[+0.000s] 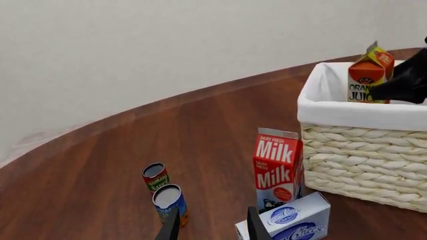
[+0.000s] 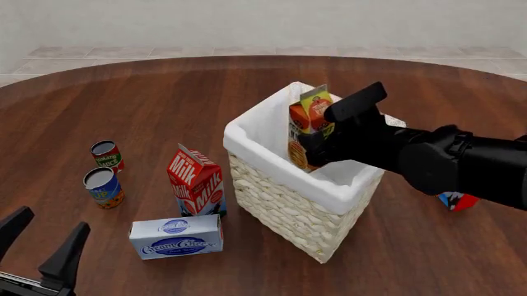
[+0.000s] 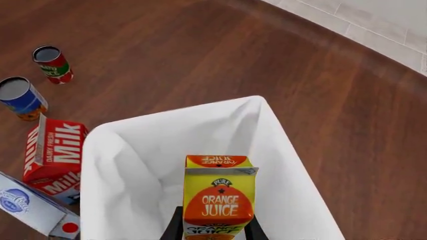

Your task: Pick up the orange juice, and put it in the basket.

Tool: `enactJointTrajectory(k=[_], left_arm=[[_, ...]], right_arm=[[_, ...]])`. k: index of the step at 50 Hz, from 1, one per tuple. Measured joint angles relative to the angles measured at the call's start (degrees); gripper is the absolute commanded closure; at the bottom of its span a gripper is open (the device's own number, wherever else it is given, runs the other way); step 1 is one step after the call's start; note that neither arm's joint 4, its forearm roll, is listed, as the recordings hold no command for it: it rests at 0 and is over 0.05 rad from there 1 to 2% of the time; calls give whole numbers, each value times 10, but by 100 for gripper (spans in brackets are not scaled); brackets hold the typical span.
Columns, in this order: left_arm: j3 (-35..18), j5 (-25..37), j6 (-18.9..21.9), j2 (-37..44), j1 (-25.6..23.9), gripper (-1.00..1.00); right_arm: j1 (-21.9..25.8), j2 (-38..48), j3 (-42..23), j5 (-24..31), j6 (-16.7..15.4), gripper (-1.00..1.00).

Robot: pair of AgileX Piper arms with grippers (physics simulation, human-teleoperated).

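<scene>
Wicker and white cloth ring the basket [image 2: 284,206], and the orange juice [image 2: 308,126] hangs upright inside its rim, clamped by the right gripper [image 3: 213,227]. Judged from here, lowering it straight down before letting go would keep it from toppling. Nothing else shows inside the liner. At the near left the left gripper [image 1: 210,227] hangs empty, jaws apart.

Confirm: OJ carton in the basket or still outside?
Partly in. The orange juice stands upright, lower half below the basket rim, top above it, right gripper gripping it.
</scene>
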Motion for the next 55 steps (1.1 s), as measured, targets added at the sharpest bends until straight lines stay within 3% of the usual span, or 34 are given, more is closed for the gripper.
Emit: enactJointTrajectory(k=[8,9,40,55], left_arm=[[0,0,0,0,0,-100],[0,0,0,0,0,-100],[0,1,0,0,-3,-100],[0,1,0,0,-5,-100]], right_arm=[[-3,0,4,-5,-3,100],[-3,0,4,-5,-4,-100],[-5,-37,4,5,-5,-100],[-4,-118,1,57,-16,-100]])
